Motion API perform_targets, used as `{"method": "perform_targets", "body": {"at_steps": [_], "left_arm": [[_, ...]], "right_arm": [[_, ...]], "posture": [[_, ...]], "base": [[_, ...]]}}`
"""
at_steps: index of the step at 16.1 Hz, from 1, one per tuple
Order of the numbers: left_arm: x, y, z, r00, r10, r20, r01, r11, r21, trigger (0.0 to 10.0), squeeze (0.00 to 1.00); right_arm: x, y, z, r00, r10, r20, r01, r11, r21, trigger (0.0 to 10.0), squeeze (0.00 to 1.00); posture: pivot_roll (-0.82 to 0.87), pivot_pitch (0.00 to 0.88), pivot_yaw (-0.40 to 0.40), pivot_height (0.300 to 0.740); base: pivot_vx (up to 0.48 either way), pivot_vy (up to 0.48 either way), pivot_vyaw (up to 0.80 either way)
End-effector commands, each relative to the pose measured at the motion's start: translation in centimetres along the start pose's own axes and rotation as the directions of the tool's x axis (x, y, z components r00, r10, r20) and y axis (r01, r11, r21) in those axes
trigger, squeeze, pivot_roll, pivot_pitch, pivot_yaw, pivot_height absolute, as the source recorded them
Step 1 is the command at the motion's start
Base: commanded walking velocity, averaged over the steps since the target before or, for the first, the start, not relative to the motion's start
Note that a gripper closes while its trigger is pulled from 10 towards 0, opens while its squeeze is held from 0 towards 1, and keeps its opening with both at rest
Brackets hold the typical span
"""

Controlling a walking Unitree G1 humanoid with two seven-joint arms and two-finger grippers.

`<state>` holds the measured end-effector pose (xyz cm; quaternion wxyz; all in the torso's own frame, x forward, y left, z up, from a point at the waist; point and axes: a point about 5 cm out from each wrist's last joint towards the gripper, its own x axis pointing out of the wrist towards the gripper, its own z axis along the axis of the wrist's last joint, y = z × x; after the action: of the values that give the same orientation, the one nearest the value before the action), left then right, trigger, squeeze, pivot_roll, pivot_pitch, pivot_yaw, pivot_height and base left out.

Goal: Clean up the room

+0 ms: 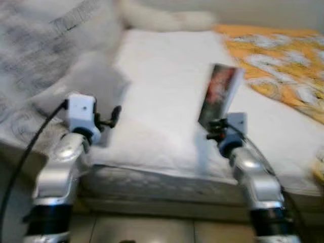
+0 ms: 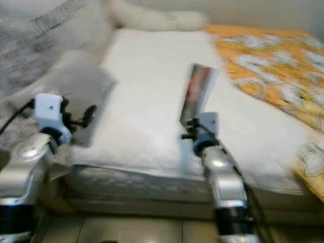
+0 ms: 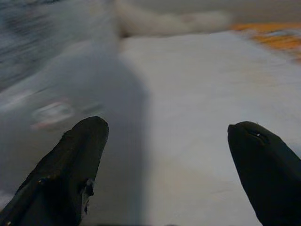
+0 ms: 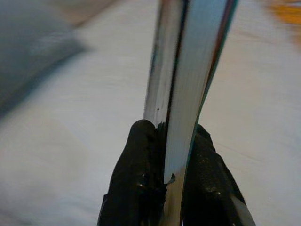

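Book [image 1: 219, 93] stands almost upright in the right gripper [image 4: 171, 176], its lower edge pinched between the two black fingers [image 4: 138, 179], which are clamped on it from either side. It is raised over the near right part of the white sheet [image 1: 167, 86], its dark, reddish cover blurred. The left gripper [image 3: 164, 165] hangs over the near left edge of the bed [image 1: 152, 182] with its fingers spread wide and nothing between them. Behind it lies a grey pillow [image 1: 96, 81], partly on the sheet. Farther left is a grey patterned blanket [image 1: 35, 45]. On the far right lies an orange and white cover [image 1: 283, 61]. A pale cushion [image 1: 167, 20] lies at the far edge.
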<state>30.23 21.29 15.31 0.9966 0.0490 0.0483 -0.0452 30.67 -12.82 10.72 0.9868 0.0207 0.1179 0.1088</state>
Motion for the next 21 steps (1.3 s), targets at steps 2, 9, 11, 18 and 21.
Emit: {"method": "perform_targets", "body": {"at_steps": [2, 9, 11, 18, 21], "left_arm": [[0.28, -0.59, 0.72, 0.999, -0.020, 0.026, 0.020, 1.000, 0.004, 10.0, 0.00], [0.28, -0.82, 0.75, 0.998, -0.050, 0.025, 0.050, 0.999, 0.011, 10.0, 0.00], [0.30, -0.73, 0.81, 0.998, -0.049, 0.027, 0.049, 0.999, 0.011, 10.0, 0.00], [0.23, -0.53, 0.79, 0.998, -0.051, 0.027, 0.051, 0.999, 0.013, 10.0, 0.00], [0.22, -0.50, 0.74, 0.998, -0.062, 0.023, 0.061, 0.998, 0.024, 10.0, 0.00]], "right_arm": [[-0.06, -0.28, 1.15, 0.999, 0.006, 0.042, -0.004, 1.000, -0.026, 10.0, 0.00], [0.04, -0.40, 0.91, 1.000, -0.003, 0.024, 0.003, 1.000, -0.008, 10.0, 0.00], [0.05, -0.31, 0.89, 1.000, 0.003, 0.021, -0.003, 1.000, -0.014, 10.0, 0.00], [0.06, -0.23, 0.84, 1.000, 0.006, 0.018, -0.005, 1.000, -0.017, 10.0, 0.00], [0.10, -0.29, 0.83, 1.000, 0.000, 0.013, 0.000, 1.000, -0.010, 10.0, 0.00]], "posture": [[0.05, 0.000, -0.020, 0.740], [0.05, 0.000, -0.017, 0.740], [0.05, 0.000, -0.016, 0.740], [0.05, 0.000, -0.016, 0.740], [0.05, 0.000, -0.015, 0.740]], "base": [[0.309, 0.000, 0.70], [0.311, 0.000, 0.20], [0.326, 0.000, 0.00], [0.346, 0.000, 0.00], [0.356, 0.000, 0.00]]}}
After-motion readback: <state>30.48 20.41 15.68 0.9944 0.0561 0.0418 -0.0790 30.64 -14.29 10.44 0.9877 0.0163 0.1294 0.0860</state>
